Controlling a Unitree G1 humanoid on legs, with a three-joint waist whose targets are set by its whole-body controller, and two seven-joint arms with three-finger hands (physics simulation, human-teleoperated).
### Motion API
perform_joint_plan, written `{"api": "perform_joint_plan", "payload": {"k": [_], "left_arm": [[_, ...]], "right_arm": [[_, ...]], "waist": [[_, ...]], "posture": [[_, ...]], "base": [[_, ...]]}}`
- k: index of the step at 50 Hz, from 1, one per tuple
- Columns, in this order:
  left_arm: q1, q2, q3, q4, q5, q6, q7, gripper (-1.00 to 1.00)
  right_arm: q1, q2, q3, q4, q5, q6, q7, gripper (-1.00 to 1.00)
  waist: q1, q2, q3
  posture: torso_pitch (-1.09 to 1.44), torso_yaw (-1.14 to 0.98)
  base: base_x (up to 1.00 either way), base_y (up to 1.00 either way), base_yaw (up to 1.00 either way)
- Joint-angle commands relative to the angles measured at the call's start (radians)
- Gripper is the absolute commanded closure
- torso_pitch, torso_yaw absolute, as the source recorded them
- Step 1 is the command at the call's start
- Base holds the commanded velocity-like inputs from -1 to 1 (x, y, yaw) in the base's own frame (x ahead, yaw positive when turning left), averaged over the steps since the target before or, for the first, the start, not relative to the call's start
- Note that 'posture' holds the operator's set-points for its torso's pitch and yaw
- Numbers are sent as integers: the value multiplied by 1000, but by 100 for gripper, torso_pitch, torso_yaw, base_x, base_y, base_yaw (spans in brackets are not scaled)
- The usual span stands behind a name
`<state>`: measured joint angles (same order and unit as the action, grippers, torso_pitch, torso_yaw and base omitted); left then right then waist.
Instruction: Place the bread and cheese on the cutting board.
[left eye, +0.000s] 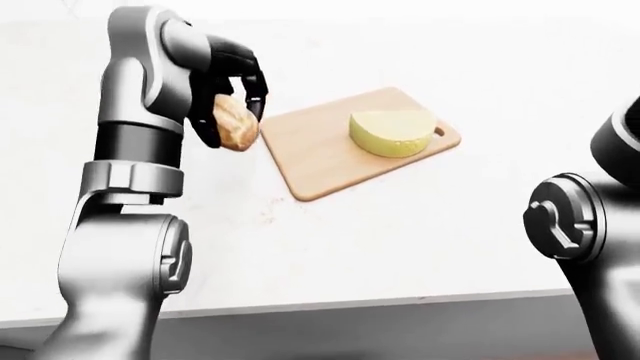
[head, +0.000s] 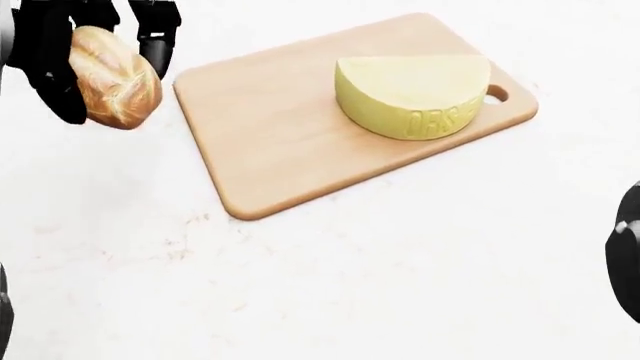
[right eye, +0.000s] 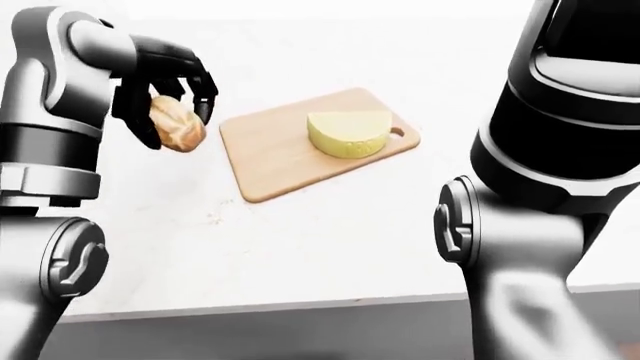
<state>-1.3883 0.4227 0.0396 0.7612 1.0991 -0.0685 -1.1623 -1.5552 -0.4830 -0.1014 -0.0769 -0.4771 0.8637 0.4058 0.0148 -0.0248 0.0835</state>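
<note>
A wooden cutting board (head: 280, 142) lies on the white counter, tilted. A half wheel of yellow cheese (head: 415, 94) sits on its upper right part, near the handle hole. My left hand (head: 105, 56) is shut on a crusty bread roll (head: 115, 86) and holds it above the counter just left of the board's left edge. The roll also shows in the left-eye view (left eye: 235, 124). My right hand is out of view; only the right arm (right eye: 545, 187) shows at the right.
The white counter (head: 400, 270) ends in an edge (left eye: 350, 304) at the bottom of the eye views. The lower left half of the board is bare wood.
</note>
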Motion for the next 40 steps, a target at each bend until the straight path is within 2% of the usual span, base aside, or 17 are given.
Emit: {"api": "perform_joint_plan", "payload": {"k": [1, 4, 7, 9, 10, 16, 22, 26, 32, 40], "left_arm": [[-74, 8, 5, 14, -12, -17, 99, 100], [-137, -11, -1, 88, -26, -38, 204, 100], [-176, -35, 0, 115, -56, -40, 263, 100], [-210, -56, -4, 158, -70, -66, 372, 100], [-224, -68, -3, 176, -81, -64, 395, 100], [-240, -114, -34, 231, -96, -117, 576, 100], [-243, -122, -51, 248, -91, -134, 627, 100], [-224, -134, -69, 274, -65, -148, 710, 100], [-206, -145, -71, 289, -49, -151, 749, 100], [-186, -179, -71, 324, -46, -160, 861, 100]], "right_arm": [[-30, -10, -10, -14, -7, -19, -10, -100], [-30, -10, -9, -12, -7, -20, -10, -100], [-32, -10, -8, -14, -8, -16, -9, -100], [-32, -9, -8, -16, -8, -15, -7, -100], [-32, -10, -8, -15, -8, -15, -6, -100], [-41, -13, -9, -15, -10, -12, 0, -100], [-47, -12, -6, -16, -13, -8, 4, -100], [-37, -11, -10, -22, -12, -9, 3, -100], [-32, -7, -9, -22, -10, -12, -1, -100], [-27, -6, -10, -23, -8, -14, -3, -100]], "waist": [[-1, 2, -35], [-1, 0, -35], [-1, 0, -34], [-1, 0, -33], [-2, -1, -32], [-3, -2, -31], [-6, 1, -32], [-8, 3, -32], [-9, 3, -35], [-7, 0, -37]], "posture": [[0, 0], [0, 0], [0, 0], [0, 0], [0, 0], [0, 0], [0, 0], [0, 0], [0, 0], [0, 0]], "base": [[0, 0, 0], [0, 0, 0], [0, 0, 0], [0, 0, 0], [0, 0, 0], [0, 0, 0], [0, 0, 0], [0, 0, 0], [0, 0, 0], [0, 0, 0]]}}
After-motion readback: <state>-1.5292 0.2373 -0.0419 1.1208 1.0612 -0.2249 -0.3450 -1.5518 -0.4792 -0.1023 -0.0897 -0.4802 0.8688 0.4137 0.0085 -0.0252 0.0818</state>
